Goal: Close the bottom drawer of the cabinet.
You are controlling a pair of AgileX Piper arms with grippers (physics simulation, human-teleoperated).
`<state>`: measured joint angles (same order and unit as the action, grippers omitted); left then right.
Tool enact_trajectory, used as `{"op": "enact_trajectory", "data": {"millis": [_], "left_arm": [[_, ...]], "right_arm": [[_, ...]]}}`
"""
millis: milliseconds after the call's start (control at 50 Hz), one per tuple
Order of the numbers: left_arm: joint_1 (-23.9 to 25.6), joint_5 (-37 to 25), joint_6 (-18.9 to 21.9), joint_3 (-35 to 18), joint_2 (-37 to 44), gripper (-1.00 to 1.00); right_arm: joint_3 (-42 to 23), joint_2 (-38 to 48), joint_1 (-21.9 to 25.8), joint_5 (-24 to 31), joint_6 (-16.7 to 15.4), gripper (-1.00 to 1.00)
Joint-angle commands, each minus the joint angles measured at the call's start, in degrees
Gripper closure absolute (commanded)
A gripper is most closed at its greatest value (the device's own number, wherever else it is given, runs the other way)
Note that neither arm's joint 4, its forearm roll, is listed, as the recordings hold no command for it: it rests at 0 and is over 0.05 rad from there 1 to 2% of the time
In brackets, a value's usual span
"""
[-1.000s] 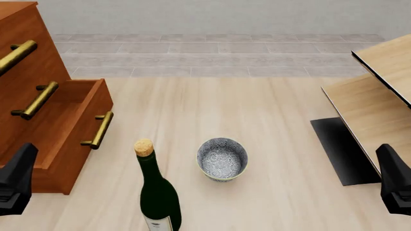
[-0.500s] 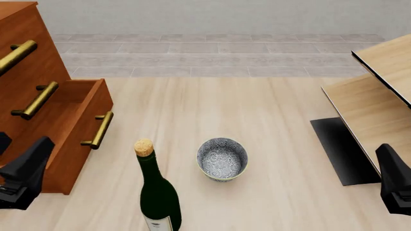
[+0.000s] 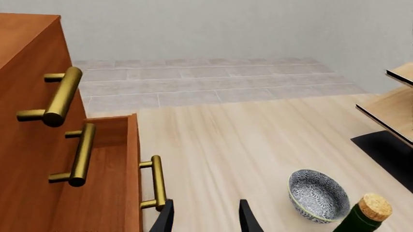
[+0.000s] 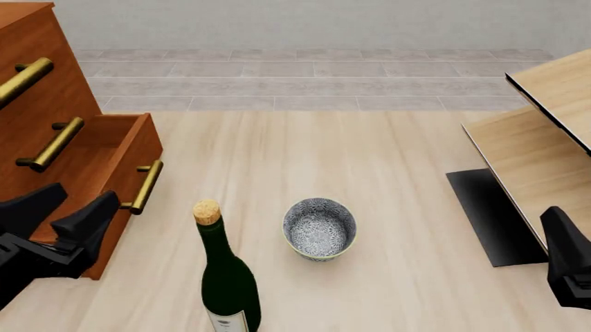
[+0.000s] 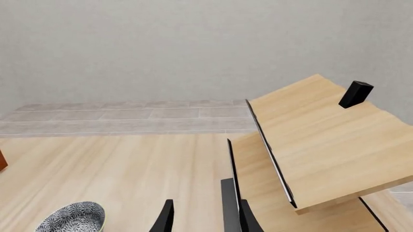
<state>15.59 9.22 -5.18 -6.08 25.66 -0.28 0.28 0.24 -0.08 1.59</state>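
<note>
The reddish-brown cabinet stands at the left; it also shows in the left wrist view. Its bottom drawer is pulled out, with its brass handle facing the table's middle. In the left wrist view the drawer's front and handle are just beside my fingers. My left gripper is open and empty, in front of the drawer's near corner, below the handle. My right gripper is low at the right edge; in the right wrist view it is open and empty.
A dark green corked bottle stands upright near the front, right of the drawer. A blue-patterned bowl sits beside it. Pale wood panelled furniture and a black mat are at the right.
My left gripper has moved forward and to the right, from the lower left corner up to the drawer's near front corner. The right gripper and the drawer have not moved.
</note>
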Motion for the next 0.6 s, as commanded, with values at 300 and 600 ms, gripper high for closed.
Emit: {"op": "enact_trajectory", "data": {"millis": [300,600], "left_arm": [[1.42,5.89,-4.21,-1.97,13.95,-1.0],[0.93,14.05,-6.98,-1.95,26.07,-1.0]], "right_arm": [[0.0,-0.09,-0.42,-0.04,0.23,-1.0],[-0.16,-0.14,-0.91,0.06,0.75,-1.0]]}}
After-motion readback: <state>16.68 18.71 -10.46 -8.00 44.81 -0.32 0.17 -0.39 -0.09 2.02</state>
